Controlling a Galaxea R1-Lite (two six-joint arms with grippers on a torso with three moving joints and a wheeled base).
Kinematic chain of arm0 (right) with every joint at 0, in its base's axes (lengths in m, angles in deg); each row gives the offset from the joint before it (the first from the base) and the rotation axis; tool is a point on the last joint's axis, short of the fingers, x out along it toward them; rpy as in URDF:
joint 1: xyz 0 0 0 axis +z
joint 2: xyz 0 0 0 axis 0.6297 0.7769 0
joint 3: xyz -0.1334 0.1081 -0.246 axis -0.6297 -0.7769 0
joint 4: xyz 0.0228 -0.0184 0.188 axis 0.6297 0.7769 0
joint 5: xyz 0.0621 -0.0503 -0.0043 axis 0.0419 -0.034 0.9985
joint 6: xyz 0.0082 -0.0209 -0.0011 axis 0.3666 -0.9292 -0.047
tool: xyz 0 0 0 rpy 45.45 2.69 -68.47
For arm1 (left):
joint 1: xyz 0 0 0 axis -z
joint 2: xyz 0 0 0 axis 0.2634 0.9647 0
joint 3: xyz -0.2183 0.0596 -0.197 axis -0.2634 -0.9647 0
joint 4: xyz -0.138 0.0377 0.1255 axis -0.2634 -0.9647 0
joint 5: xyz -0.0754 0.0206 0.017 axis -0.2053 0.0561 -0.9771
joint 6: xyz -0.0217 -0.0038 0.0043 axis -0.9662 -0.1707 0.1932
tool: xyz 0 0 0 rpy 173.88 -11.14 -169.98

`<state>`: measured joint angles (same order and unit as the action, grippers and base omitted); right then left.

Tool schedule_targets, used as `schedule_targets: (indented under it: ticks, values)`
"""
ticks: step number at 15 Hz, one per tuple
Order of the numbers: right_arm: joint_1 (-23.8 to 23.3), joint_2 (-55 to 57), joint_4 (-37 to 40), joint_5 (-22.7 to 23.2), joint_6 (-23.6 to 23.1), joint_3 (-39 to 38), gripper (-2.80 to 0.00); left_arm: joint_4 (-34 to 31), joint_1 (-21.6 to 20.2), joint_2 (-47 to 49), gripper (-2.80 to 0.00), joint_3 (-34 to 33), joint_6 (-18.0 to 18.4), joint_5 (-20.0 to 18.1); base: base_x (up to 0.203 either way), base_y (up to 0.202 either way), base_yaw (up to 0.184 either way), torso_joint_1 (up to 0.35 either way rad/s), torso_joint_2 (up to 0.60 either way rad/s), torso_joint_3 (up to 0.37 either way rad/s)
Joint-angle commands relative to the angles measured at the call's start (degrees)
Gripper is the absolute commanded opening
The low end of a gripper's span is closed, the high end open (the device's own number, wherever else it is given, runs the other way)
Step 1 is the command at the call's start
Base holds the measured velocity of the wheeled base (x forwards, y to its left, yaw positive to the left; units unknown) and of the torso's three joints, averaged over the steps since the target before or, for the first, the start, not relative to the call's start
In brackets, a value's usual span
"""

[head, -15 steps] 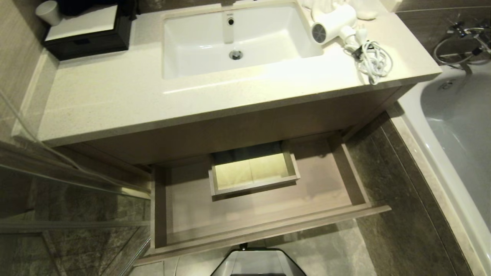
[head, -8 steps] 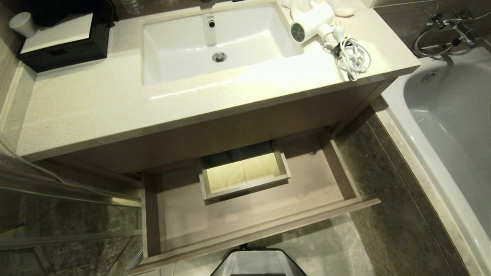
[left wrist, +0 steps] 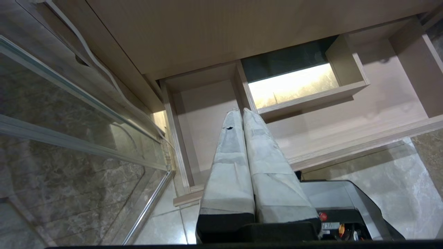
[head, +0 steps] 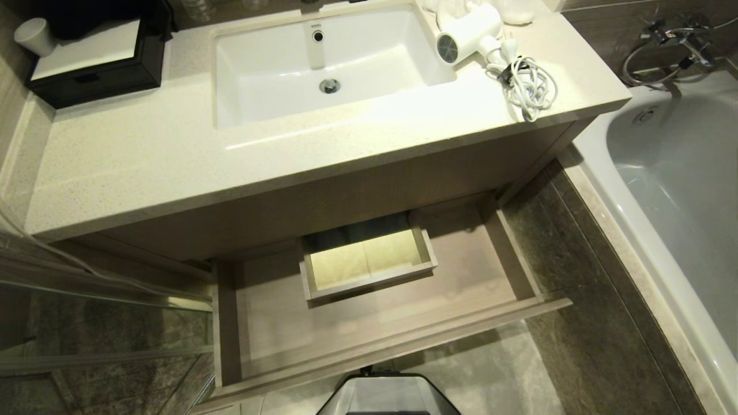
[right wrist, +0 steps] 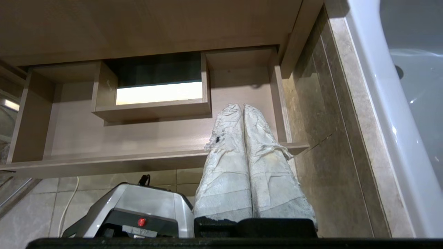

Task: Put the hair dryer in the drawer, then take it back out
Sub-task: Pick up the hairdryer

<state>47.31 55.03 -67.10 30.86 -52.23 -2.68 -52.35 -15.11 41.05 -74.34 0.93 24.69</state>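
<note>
Bathroom vanity counter (head: 144, 155) holds the hair dryer (head: 467, 31) right of the sink (head: 323, 63), above the open, empty drawer (head: 369, 346); left gripper (left wrist: 241, 111) and right gripper (right wrist: 242, 106) hang low, fingers pressed together.

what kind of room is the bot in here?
A bathroom, most likely in a home or hotel: a white sink set in a vanity counter, a bathtub with tap fittings on the right, and a hair dryer lying on the counter above the open drawer.

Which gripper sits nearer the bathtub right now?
Right. The right gripper, shut, hangs over the drawer's end beside the bathtub; the left gripper, shut, hangs over the far end.
</note>
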Motion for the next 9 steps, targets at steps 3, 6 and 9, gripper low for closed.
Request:
schedule_targets:
  ticks: [3, 6, 9]
  values:
    - [0.1, -2.2, -0.1, 0.0, -0.2, -2.3, -2.8, 0.0, 0.0, 0.0, -2.8, 0.0, 0.0, 0.0, 0.0, 0.0, 0.0, 0.145, 0.0, 0.149]
    - [0.1, -2.2, -0.1, 0.0, -0.2, -2.3, -2.8, 0.0, 0.0, 0.0, -2.8, 0.0, 0.0, 0.0, 0.0, 0.0, 0.0, 0.248, -0.03, 0.209]
    - [0.0, -2.2, -0.1, 0.0, -0.2, -2.3, -2.8, 0.0, 0.0, 0.0, -2.8, 0.0, 0.0, 0.0, 0.0, 0.0, 0.0, 0.281, -0.08, 0.201]
